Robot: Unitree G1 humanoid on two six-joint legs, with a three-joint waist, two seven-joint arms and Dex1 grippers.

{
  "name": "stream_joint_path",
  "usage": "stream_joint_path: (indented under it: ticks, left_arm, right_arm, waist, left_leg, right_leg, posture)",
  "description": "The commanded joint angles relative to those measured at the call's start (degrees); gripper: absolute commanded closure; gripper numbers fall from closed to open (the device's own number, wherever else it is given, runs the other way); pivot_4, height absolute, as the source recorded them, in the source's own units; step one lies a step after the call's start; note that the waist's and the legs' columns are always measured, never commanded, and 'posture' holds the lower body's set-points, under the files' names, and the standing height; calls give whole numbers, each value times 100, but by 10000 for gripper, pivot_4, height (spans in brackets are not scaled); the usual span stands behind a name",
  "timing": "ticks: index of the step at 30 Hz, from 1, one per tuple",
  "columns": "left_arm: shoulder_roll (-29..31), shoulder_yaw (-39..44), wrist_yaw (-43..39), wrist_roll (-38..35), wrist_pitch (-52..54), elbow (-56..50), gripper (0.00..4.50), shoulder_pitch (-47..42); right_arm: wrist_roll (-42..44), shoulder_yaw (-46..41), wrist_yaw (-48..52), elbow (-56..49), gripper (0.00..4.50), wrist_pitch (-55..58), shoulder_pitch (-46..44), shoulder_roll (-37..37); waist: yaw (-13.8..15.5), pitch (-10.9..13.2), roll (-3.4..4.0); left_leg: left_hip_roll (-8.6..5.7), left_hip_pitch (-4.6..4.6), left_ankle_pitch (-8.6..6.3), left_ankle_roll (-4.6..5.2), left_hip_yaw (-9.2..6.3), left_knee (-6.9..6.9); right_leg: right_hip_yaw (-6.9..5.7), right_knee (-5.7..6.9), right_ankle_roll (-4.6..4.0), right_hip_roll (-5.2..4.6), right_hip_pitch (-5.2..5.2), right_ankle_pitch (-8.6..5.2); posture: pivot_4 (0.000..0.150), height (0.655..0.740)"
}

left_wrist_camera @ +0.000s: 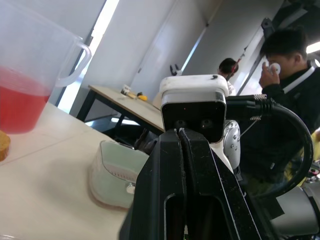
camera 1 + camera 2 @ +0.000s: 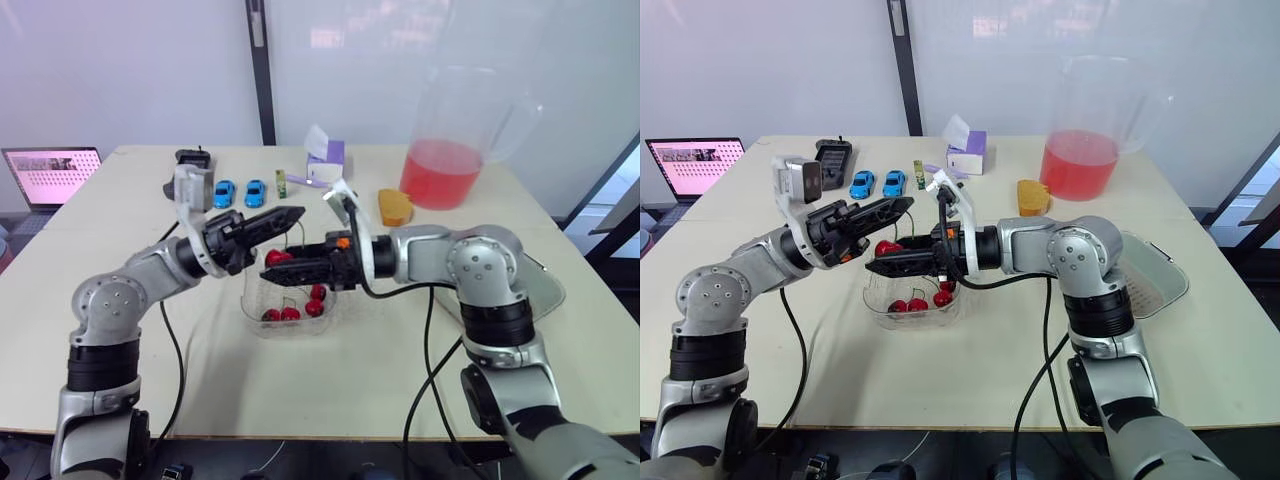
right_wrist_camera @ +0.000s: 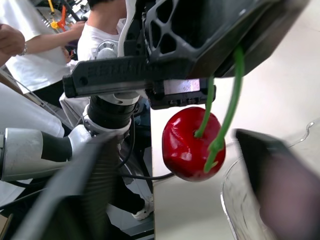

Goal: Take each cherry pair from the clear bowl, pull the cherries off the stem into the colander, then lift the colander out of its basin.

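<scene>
Now left hand (image 2: 292, 216) pinches cherry pair (image 3: 192, 145) by stem; right hand (image 2: 878, 266) gapes.

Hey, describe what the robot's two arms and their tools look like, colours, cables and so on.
Both arms are silver-grey metal with rounded joints and black bands. The left tool and right tool each have two long black fingers, with a white camera box on the wrist behind them. Black cables loop loose from each forearm, and the right wrist carries a small orange mark.
</scene>
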Motion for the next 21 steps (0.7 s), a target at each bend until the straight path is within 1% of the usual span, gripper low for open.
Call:
stream_joint_path:
  ticks: [1,2,3,10,14,16,21]
  left_arm:
    - [28,181,3,-149,-32,-164,45000,-22]
    - [25,183,6,-149,-36,-166,45000,-18]
    - [20,182,11,-145,-42,-161,45000,-20]
    - [-6,197,30,-146,-70,-162,45000,6]
    - [-37,200,43,-146,-95,-148,45000,-5]
    - [-55,196,46,-140,-106,-136,45000,-14]
    - [-80,225,61,-150,-101,-125,45000,-26]
  right_arm:
    - [8,-36,56,0,32504,-157,-148,79]
    - [6,-34,59,12,36488,-168,-146,93]
    - [1,-21,75,12,37694,-181,-135,94]
    - [-17,238,184,-187,37883,-117,33,-81]
    - [-352,986,364,-659,37883,-210,378,-412]
    - [-493,1202,401,-702,37883,-293,462,-470]
    - [-598,1224,497,-601,37883,-395,372,-517]
  waist:
    - [0,0,0]
    - [0,0,0]
    - [0,0,0]
    - [0,0,0]
    - [1,0,0]
    - [1,-2,-3]
    - [-3,0,0]
  left_leg:
    - [0,0,0,0,0,0]
    - [0,0,0,0,0,0]
    - [0,0,0,0,0,0]
    - [0,0,0,0,0,0]
    - [0,0,0,0,0,0]
    - [0,0,0,0,-1,0]
    - [0,0,0,-1,-2,1]
  right_leg:
    - [0,0,0,0,0,0]
    - [0,0,0,0,0,0]
    - [0,0,0,0,0,0]
    - [0,0,0,-1,0,0]
    - [0,-1,0,-1,0,0]
    - [0,-1,0,0,0,0]
    - [0,1,0,0,-2,0]
  posture:
    - [1500,7400]
    - [1500,7400]
    - [1500,7400]
    - [1500,7400]
    - [1500,7400]
    - [1500,7400]
    - [1500,7400]
